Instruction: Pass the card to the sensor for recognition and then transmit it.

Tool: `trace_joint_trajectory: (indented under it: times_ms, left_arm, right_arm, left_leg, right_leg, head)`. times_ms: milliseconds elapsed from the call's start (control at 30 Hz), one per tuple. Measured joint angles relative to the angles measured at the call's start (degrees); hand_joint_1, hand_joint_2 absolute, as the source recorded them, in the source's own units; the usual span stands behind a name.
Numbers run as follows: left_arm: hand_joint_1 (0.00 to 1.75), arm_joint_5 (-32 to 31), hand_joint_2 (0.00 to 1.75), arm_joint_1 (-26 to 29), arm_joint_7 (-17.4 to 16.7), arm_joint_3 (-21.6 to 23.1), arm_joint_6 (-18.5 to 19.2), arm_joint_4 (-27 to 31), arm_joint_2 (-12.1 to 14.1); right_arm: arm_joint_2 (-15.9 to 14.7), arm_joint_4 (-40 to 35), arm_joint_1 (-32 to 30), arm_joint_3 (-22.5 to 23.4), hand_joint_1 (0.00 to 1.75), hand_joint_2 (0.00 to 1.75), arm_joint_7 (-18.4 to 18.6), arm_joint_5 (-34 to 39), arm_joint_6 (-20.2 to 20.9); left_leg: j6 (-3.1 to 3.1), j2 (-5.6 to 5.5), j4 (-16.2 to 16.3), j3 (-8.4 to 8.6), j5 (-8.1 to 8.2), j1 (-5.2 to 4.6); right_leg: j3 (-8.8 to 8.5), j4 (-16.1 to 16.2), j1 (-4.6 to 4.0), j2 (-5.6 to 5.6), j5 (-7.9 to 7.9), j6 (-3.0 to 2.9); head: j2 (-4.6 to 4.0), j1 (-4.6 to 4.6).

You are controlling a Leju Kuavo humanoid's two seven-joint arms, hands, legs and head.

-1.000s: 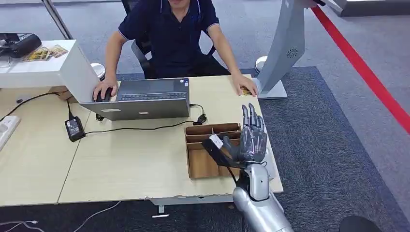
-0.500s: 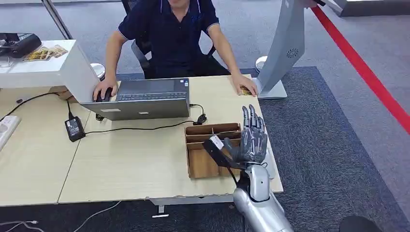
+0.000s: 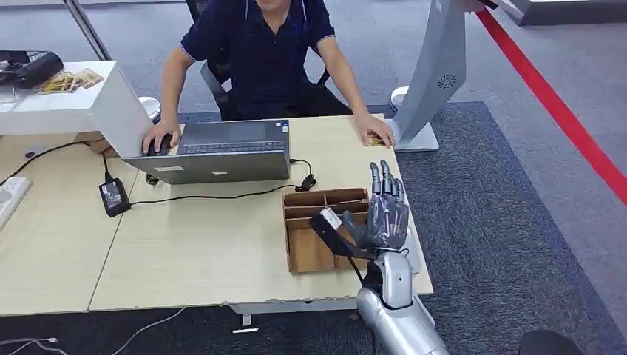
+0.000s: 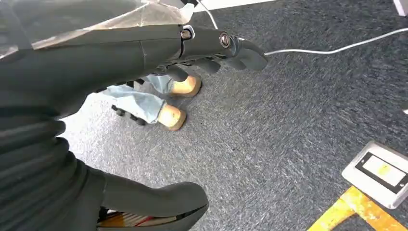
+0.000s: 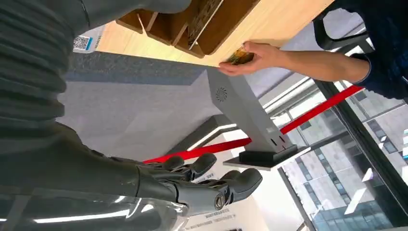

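The robot's right hand [image 3: 386,209] is raised upright over the near right corner of the desk [image 3: 200,251], fingers extended and spread, palm empty, beside the cardboard organiser box [image 3: 319,231] and touching nothing I can make out. The card [image 3: 376,139] lies under the seated person's hand [image 3: 372,133] at the far right of the desk, just beside the base of the grey sensor stand [image 3: 436,74]. The left hand [image 4: 144,53] hangs over the carpet with fingers loosely extended, nothing in it
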State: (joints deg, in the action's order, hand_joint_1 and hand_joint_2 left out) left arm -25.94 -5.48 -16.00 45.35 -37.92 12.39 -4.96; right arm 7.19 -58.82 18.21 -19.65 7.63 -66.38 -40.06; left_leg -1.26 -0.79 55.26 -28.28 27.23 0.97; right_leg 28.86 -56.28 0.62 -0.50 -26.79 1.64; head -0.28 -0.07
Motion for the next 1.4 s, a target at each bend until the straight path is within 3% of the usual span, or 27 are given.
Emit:
trace_joint_trajectory:
  times_ms: [1400]
  left_arm:
    - [0.00,-1.0,1.75,-0.2,0.4,1.5,0.1,0.0,0.0]
  right_arm:
    - [0.8,4.8,3.7,-0.6,0.00,1.75,-0.2,0.5,0.0]
  left_leg:
    - [0.00,-0.01,0.0,-0.01,0.00,0.00]
  right_leg:
    - [0.00,0.0,0.00,0.00,0.00,0.00]
  head:
    - [0.00,0.00]
